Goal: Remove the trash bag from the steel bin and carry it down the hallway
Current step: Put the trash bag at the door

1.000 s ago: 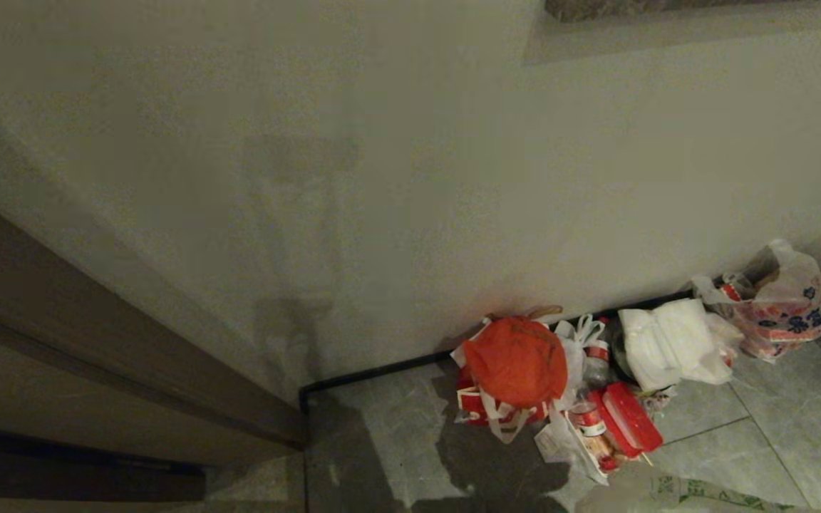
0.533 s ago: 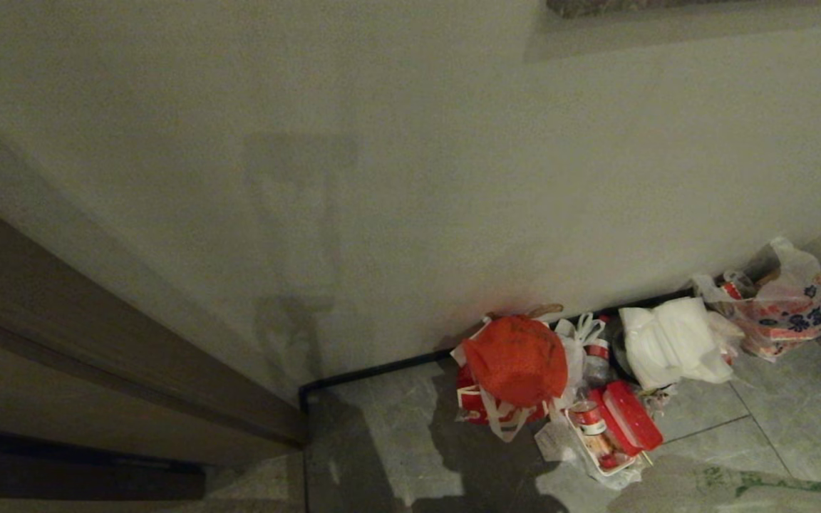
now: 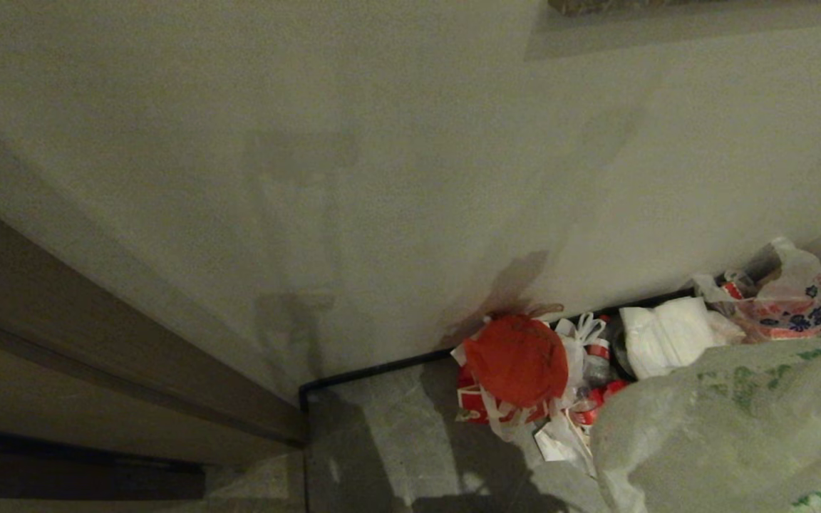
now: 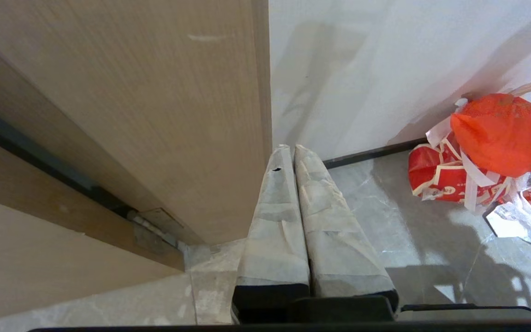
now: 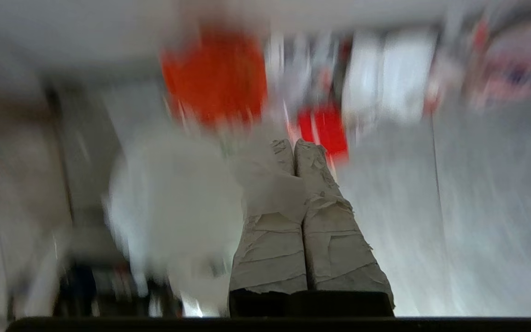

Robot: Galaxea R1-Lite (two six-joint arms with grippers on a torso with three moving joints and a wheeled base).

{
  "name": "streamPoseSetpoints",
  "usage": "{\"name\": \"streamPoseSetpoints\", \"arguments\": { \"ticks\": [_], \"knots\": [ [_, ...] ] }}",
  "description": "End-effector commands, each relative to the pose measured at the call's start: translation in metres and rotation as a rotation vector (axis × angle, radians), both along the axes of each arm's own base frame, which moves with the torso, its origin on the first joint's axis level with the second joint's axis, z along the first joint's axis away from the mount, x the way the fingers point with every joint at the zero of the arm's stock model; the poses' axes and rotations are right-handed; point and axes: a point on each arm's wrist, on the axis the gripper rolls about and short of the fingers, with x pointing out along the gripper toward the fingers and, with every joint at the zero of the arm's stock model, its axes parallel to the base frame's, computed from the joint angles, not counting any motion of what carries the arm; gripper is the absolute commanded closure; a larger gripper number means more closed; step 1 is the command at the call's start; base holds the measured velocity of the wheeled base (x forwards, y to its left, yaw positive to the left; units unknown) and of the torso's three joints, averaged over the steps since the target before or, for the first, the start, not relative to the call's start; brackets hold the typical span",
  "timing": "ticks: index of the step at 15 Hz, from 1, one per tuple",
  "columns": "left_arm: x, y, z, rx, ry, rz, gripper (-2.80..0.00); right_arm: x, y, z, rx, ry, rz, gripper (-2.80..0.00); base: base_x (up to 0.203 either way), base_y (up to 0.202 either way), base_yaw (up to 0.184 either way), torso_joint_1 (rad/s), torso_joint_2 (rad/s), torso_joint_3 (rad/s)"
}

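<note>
The trash bag [image 3: 738, 427], whitish crinkly plastic with green print showing through, fills the lower right of the head view, hanging in front of the rubbish pile. In the blurred right wrist view it hangs beside the fingers as a pale mass [image 5: 178, 207], and a fold of its plastic is pinched between the taped fingers of my right gripper [image 5: 293, 147], which is shut on it. My left gripper [image 4: 289, 150] is shut on nothing, low over the grey marble hallway floor [image 3: 396, 434] next to a door. The steel bin is out of view.
A rubbish pile lies along the cream wall and dark skirting [image 3: 375, 370]: an orange-red bag [image 3: 517, 360], a white folded bundle [image 3: 667, 335], a white bag with red and blue print [image 3: 788, 303]. A wooden door [image 4: 132, 115] stands at the left.
The trash bag has risen into the head view from the lower right edge and now covers the red-lidded box. A new shadow falls on the wall above the orange-red bag.
</note>
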Motion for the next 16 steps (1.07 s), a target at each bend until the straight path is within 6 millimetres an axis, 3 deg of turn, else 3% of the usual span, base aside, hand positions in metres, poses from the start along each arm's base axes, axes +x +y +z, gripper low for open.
{"name": "streamPoseSetpoints", "arguments": {
  "ticks": [1, 5, 7, 8, 12, 16],
  "knots": [
    [0.000, 0.000, 0.000, -0.002, 0.001, 0.001, 0.00, 0.067, 0.011, -0.025, -0.043, 0.241, 0.040, 0.00, 0.000, 0.000, 0.000, 0.000, 0.00, 0.000],
    [0.000, 0.000, 0.000, -0.002, 0.001, 0.001, 0.00, 0.112, 0.022, -0.063, -0.079, 0.330, 0.069, 0.00, 0.000, 0.000, 0.000, 0.000, 0.00, 0.000],
    [0.000, 0.000, 0.000, -0.001, 0.000, 0.000, 0.00, 0.123, 0.034, -0.077, -0.097, 0.381, 0.110, 0.00, 0.000, 0.000, 0.000, 0.000, 0.00, 0.000],
    [0.000, 0.000, 0.000, -0.001, 0.000, 0.001, 0.00, 0.128, 0.040, -0.084, -0.106, 0.413, 0.119, -2.80, 0.000, 0.000, 0.000, 0.000, 0.00, 0.000],
    [0.000, 0.000, 0.000, -0.001, 0.001, 0.002, 0.00, 0.142, 0.059, -0.096, -0.189, 0.413, 0.071, -2.80, 0.000, 0.000, 0.000, 0.000, 0.00, 0.000],
    [0.000, 0.000, 0.000, -0.002, 0.000, 0.000, 0.00, 0.131, 0.057, -0.097, -0.148, 0.399, 0.044, -2.80, 0.000, 0.000, 0.000, 0.000, 0.00, 0.000]
  ]
}}
